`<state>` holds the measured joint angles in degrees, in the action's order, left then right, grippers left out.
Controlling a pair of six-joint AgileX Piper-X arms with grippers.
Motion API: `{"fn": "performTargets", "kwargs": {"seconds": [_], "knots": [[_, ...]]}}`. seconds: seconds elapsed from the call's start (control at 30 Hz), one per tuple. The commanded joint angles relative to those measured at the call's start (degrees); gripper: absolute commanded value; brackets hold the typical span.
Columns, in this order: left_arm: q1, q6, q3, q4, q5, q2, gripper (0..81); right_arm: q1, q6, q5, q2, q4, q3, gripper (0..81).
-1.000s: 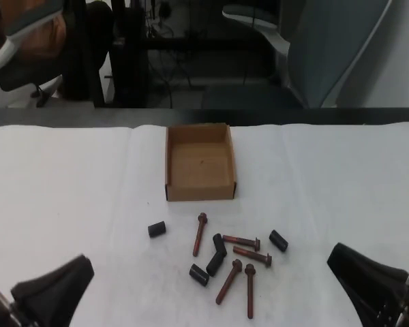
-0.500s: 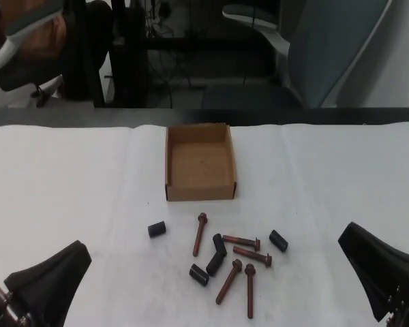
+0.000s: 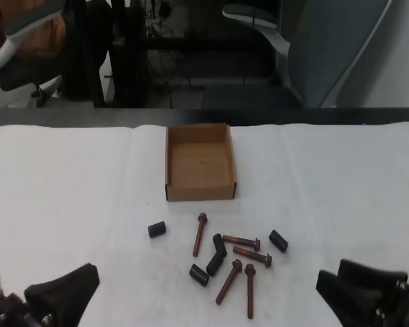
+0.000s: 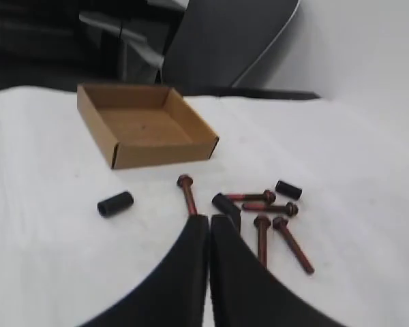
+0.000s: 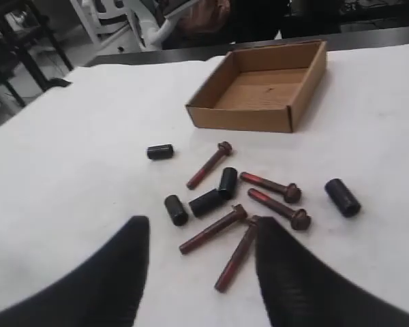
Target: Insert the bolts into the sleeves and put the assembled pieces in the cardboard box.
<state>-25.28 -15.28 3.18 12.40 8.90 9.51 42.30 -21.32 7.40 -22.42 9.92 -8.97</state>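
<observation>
An open cardboard box point(image 3: 200, 194) sits mid-bench with nothing inside. In front of it lie several reddish bolts, such as one point(image 3: 200, 234) nearest the box and a pair point(image 3: 249, 291) closest to me. Black sleeves lie loose among them, one point(image 3: 157, 229) apart to the left and one point(image 3: 279, 240) on the right. My left gripper point(image 3: 82, 281) is low at the near left, its fingers point(image 4: 191, 272) pressed together and holding nothing. At the near right, my right gripper point(image 5: 202, 225) stands open, short of the bolts point(image 5: 213, 229) and sleeves point(image 5: 206, 202).
A white cloth point(image 3: 68, 184) covers the bench, with wide bare stretches left and right of the box. Behind the dark far edge point(image 3: 204, 116) stand office chairs point(image 3: 327, 48) and a rack.
Both grippers shifted slightly along the near edge. The right one swung outward, then came back left and lower. Box, bolts and sleeves have not moved.
</observation>
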Motion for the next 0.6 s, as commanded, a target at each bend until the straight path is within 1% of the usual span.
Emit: {"fn": "performTargets", "kwargs": {"seconds": [0.0, 0.07, 0.1, 0.2, 0.3, 0.33, 0.43, 0.5, 0.57], "knots": [[0.03, 2.43, 3.78, 0.15, 0.13, 8.30, 8.8, 0.07, 1.05, 4.88, -3.60, 3.63, -4.93, 50.7], [0.03, 7.57, 7.67, 0.40, 0.76, 14.95, 16.7, -0.03, 2.95, 6.43, -6.58, 5.14, -8.47, 44.4], [0.03, 9.34, 10.03, 0.37, 0.64, 17.65, 21.1, -0.02, 4.26, 6.90, -8.62, 5.91, -9.98, 42.6], [0.03, 13.11, 17.30, 1.26, 0.37, 28.40, 33.9, -0.16, 5.73, 6.88, -15.20, 8.17, -16.04, 41.3], [0.03, 15.86, 25.42, 3.53, 0.19, 38.64, 48.4, -1.17, 5.97, 5.31, -21.22, 11.05, -22.07, 41.3], [0.03, 16.47, 28.39, 4.29, 0.19, 41.85, 51.2, -1.93, 6.43, 4.58, -23.54, 12.24, -24.35, 41.3], [0.03, 20.21, 34.21, 5.32, -1.59, 49.41, 52.8, -4.19, 9.03, 1.85, -28.63, 17.28, -30.91, 41.3], [0.03, 25.07, 37.29, 5.30, -3.52, 53.34, 52.8, -5.33, 9.40, 1.29, -30.45, 21.22, -34.23, 41.3], [0.03, 31.92, 41.26, 6.51, -3.68, 58.10, 52.8, -6.88, 10.55, 1.30, -31.80, 24.22, -36.87, 41.3]]}}
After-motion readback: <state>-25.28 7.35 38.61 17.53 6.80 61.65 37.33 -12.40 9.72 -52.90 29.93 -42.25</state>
